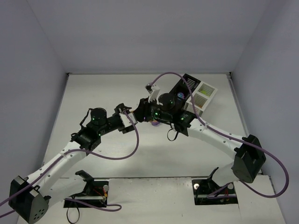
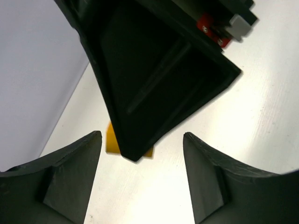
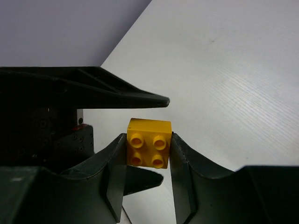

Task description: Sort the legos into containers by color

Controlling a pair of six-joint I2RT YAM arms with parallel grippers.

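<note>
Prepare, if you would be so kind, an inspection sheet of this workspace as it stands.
Surface: white table, faintly grained.
Job's things: yellow brick held between the right hand's fingers. The containers, a black half joined to a white half, sit at the far right; their contents are too small to tell. A purple bit, likely a brick, lies under the right arm.
Clutter: nothing seen.
Hands: right hand shut on the yellow brick. Left hand open, holding nothing, close against the right hand.
Cables: purple cables loop slack from both arms.
Surroundings: plain pale walls on three sides.
</note>
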